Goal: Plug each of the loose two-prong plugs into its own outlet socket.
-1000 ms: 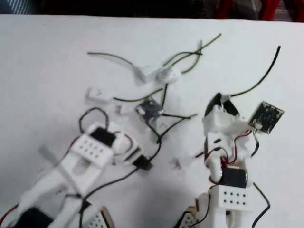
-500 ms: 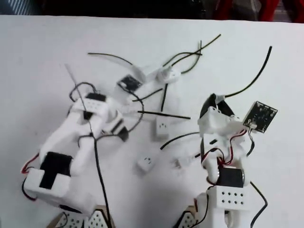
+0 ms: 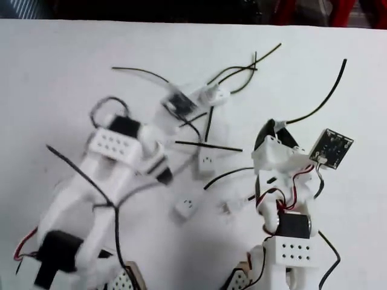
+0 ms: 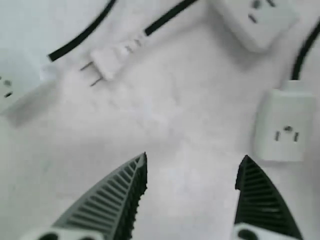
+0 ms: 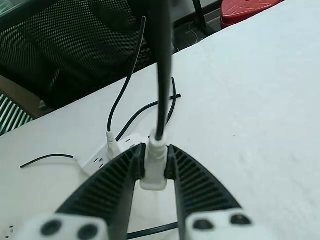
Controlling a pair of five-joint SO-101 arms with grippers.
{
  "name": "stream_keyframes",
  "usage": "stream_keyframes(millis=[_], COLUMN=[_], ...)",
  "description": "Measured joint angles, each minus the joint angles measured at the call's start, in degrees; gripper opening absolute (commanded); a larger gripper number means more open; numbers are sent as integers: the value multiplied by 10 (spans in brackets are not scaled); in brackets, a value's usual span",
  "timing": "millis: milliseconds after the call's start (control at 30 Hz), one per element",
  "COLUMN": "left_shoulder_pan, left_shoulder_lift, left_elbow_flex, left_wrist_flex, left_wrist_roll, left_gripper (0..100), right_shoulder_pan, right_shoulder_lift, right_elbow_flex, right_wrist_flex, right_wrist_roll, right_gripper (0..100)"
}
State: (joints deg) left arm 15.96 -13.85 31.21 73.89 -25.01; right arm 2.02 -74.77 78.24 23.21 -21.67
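The left arm (image 3: 112, 157) has shifted in the last half second. Its wrist now sits a little farther right, beside the far cluster of white socket and plug (image 3: 208, 95), and its lower links have dropped toward the near edge of the table (image 3: 60, 72). The right arm (image 3: 284, 181) and the two single sockets in the middle, one (image 3: 205, 162) farther and one (image 3: 184, 207) nearer, lie as they did.

The left gripper (image 4: 192, 160) is spread wide over bare table and grips nothing. Beyond it a loose plug (image 4: 107, 62) lies flat with both prongs showing, well apart from the fingers. A corded socket (image 4: 280, 125) lies just beside one fingertip.

The right gripper (image 5: 155, 150) is clamped on a white plug (image 5: 153, 172), whose black cord (image 5: 162, 75) rises straight up. In the high view this cord (image 3: 323, 99) arcs toward the far right.
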Motion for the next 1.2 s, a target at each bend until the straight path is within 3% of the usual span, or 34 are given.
stream_keyframes(millis=[300,567,833,1033,1200], left_shoulder_pan=[158,236,249,249,216], left_shoulder_lift=[-41,-41,-36,67,157], left_elbow_flex=[119,123,127,108,25], left_wrist_flex=[-57,-62,-97,-128,-94], left_wrist_roll=[47,48,48,50,50], left_gripper=[286,283,283,282,255], right_shoulder_pan=[9,11,11,11,11], right_shoulder_lift=[0,0,0,0,0], right_elbow_flex=[0,0,0,0,0], right_wrist_flex=[0,0,0,0,0], right_wrist_roll=[0,0,0,0,0], right_gripper=[17,17,17,17,17])
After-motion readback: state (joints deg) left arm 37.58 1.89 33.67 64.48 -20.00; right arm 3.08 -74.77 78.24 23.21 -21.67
